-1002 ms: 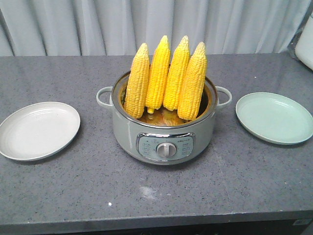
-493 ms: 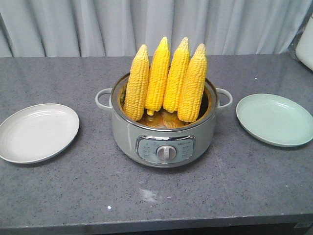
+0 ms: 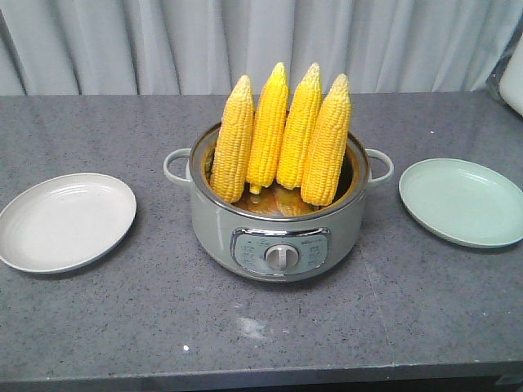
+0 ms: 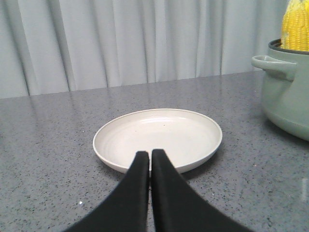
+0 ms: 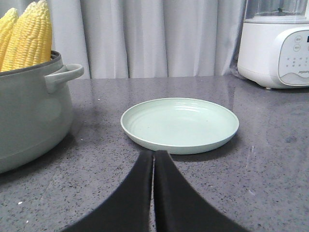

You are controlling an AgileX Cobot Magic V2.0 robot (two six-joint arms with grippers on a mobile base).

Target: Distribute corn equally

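Observation:
Several yellow corn [image 3: 282, 135] cobs stand upright, tips up, leaning in a grey-green electric pot [image 3: 278, 237] at the counter's middle. A white plate [image 3: 65, 220] lies empty to its left and a pale green plate [image 3: 462, 200] empty to its right. My left gripper [image 4: 149, 153] is shut with nothing in it, low over the counter just short of the white plate [image 4: 159, 135]. My right gripper [image 5: 154, 153] is also shut and empty, just short of the green plate [image 5: 179, 121]. The corn [image 4: 295, 26] shows at the left wrist view's right edge, and the corn [image 5: 29, 34] at the right wrist view's left.
The pot [image 5: 29, 116] has side handles sticking out toward each plate. A white blender base [image 5: 275, 43] stands at the back right of the grey speckled counter. Grey curtains hang behind. The counter's front edge runs along the bottom of the front view.
The whole scene has drifted slightly right and down in the front view. Pot, corn and plates keep the same places relative to each other.

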